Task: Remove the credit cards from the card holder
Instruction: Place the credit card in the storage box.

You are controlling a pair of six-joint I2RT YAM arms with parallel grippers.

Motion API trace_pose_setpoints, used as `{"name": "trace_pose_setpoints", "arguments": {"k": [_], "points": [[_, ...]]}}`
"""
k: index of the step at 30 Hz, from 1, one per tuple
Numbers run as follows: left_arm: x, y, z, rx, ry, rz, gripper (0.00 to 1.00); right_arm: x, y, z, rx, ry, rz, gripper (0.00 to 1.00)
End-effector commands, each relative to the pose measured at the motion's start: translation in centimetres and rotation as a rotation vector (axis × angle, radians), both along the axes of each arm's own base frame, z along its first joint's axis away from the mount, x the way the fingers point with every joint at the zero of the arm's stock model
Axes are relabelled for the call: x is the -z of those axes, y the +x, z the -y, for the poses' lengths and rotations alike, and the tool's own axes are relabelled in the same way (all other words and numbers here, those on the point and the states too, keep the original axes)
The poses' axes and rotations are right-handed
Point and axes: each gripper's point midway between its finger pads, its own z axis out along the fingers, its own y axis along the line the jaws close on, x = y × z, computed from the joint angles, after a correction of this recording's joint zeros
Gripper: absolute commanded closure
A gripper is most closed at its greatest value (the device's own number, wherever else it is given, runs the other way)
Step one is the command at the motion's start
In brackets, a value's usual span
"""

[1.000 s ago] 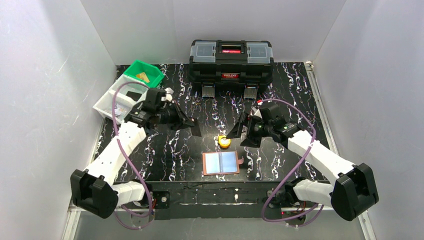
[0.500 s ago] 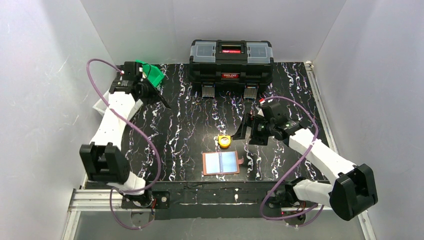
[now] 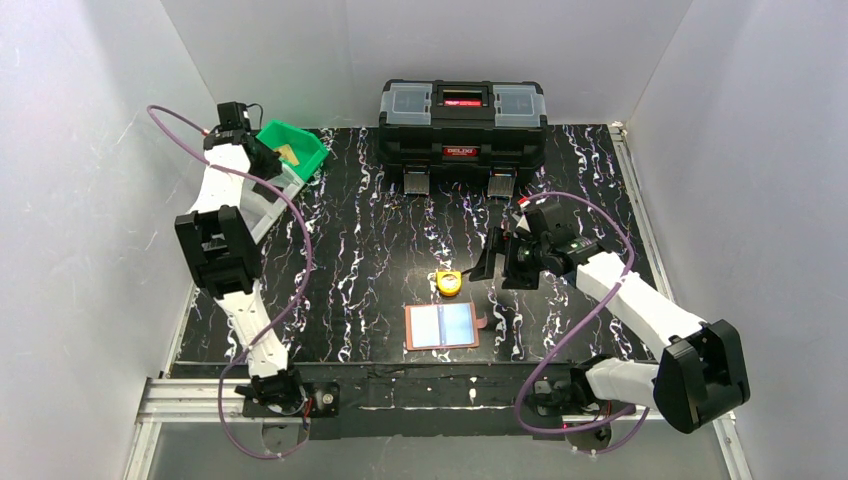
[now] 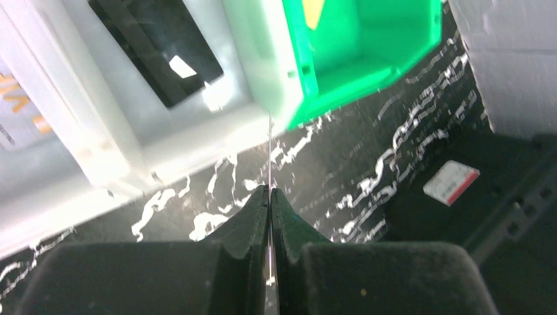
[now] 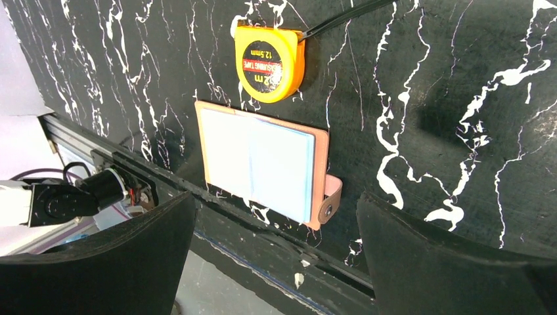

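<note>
The card holder (image 3: pixel 442 326) lies open and flat near the table's front edge, tan leather with pale bluish sleeves (image 5: pixel 263 157) and a snap tab. My right gripper (image 3: pixel 490 262) hovers open just behind and to the right of it, with nothing between its wide-apart fingers (image 5: pixel 276 262). My left gripper (image 3: pixel 266 166) is at the far back left by the bins, shut on a thin credit card seen edge-on (image 4: pixel 270 151) that sticks out past the fingertips. A black card (image 4: pixel 157 52) lies in the white bin and a gold-tan card (image 3: pixel 288 153) in the green bin.
A yellow tape measure (image 3: pixel 450 283) sits just behind the card holder. The large black toolbox (image 3: pixel 462 125) stands at the back centre. The green bin (image 3: pixel 305 155) and white bin (image 4: pixel 197 131) sit side by side at the back left, against the wall.
My left arm has swung from mid-table to the back left bins, carrying the card. The right gripper has shifted only slightly and stays open.
</note>
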Motion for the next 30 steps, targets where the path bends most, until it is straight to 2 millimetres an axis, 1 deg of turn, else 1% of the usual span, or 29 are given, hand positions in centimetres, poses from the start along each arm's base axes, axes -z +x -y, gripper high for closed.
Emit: {"name": "trace_pose_setpoints", "arguments": {"k": [1, 5, 9, 15, 16, 17, 18, 20, 21, 22, 26, 30], "points": [[-0.2, 2.0, -3.1, -0.074, 0.040, 0.033, 1.00, -1.4, 1.2, -0.7, -0.027, 0.021, 0.045, 0.02], [1.0, 3.4, -4.8, -0.096, 0.085, 0.019, 1.00, -1.3, 1.4, -0.9, -0.035, 0.023, 0.041, 0.02], [2.1, 4.1, -6.4, -0.138, 0.090, 0.010, 1.00, -1.2, 1.5, -0.9, -0.037, 0.023, 0.036, 0.02], [3.6, 4.5, -7.2, -0.168, 0.083, -0.008, 1.00, -0.9, 1.6, -1.1, -0.041, 0.020, 0.025, 0.02], [3.6, 4.5, -7.2, -0.167, 0.080, -0.009, 0.98, -0.9, 1.6, -1.1, -0.042, 0.020, 0.021, 0.02], [3.5, 4.4, -7.5, -0.174, 0.086, -0.011, 0.95, -0.8, 1.7, -1.1, -0.043, 0.018, 0.017, 0.02], [3.4, 4.4, -7.6, -0.175, 0.089, -0.009, 0.87, -0.8, 1.7, -1.2, -0.044, 0.018, 0.013, 0.02], [3.2, 4.5, -7.6, -0.159, 0.083, -0.002, 0.63, -0.7, 1.7, -1.3, -0.047, 0.018, 0.003, 0.02], [2.7, 4.6, -7.6, -0.155, 0.088, 0.000, 0.52, -0.8, 1.7, -1.3, -0.048, 0.020, 0.001, 0.02], [2.4, 4.5, -7.7, -0.147, 0.092, 0.003, 0.45, -0.7, 1.6, -1.3, -0.049, 0.020, -0.003, 0.02], [-0.1, 4.5, -7.3, -0.119, 0.098, 0.048, 0.28, -0.8, 1.6, -1.4, -0.048, 0.022, -0.006, 0.02], [-3.2, 3.8, -6.4, -0.097, 0.075, 0.104, 0.19, -0.6, 1.7, -1.0, -0.030, 0.008, -0.005, 0.02]]}}
